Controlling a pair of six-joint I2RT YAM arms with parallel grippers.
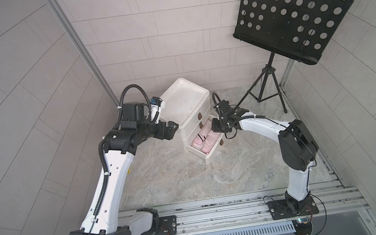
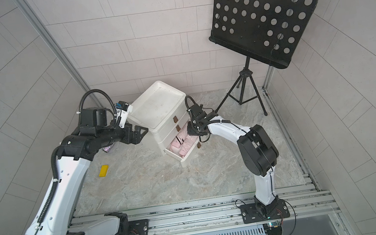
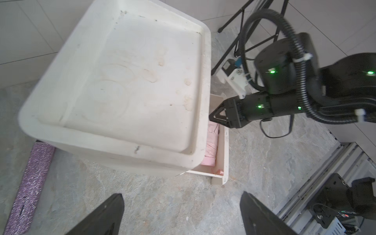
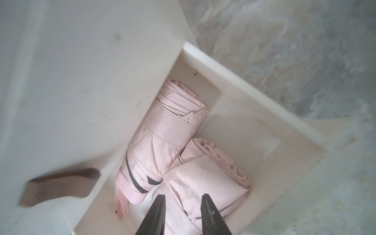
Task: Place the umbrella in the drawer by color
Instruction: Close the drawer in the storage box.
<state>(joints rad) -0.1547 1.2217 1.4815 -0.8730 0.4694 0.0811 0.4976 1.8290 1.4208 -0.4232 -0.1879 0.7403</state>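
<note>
- Fingers (image 4: 159, 213) of the right gripper (image 4: 183, 196) stand a little apart in the right wrist view and clamp nothing. Just below them the nearer pink umbrella (image 4: 205, 183) lies in the bottom drawer (image 4: 254, 95), leaning on the farther pink umbrella (image 4: 162, 130).
- Both are folded rolls of soft, creased fabric. The farther one carries a black band and a loose ribbon strap (image 4: 120, 201).
- As I judge it, a fingertip could snag the fabric or that strap on the way out and drag an umbrella up over the smooth, hard drawer wall.
- In the left wrist view the left gripper (image 3: 182, 194) has its fingers spread wide with nothing between them, beside the white cabinet (image 3: 122, 81). The cabinet's recessed top is stained and scuffed.
- That view also shows the right gripper reaching down into the open drawer, and a glittery purple roll (image 3: 30, 183) lying on the stone-patterned floor (image 3: 162, 203) beside the cabinet.
- In both top views the bottom drawer is pulled out with both umbrellas inside, and the two drawers above it are shut, each with a brown tab handle (image 1: 199, 116).
- If the leaning umbrella sits proud, pushing the drawer shut may jam it under the middle drawer or shove the light cabinet.
- In a top view a flat yellow piece (image 2: 104, 171) lies well apart from the cabinet. A black perforated music stand (image 2: 265, 16) rises behind.
</note>
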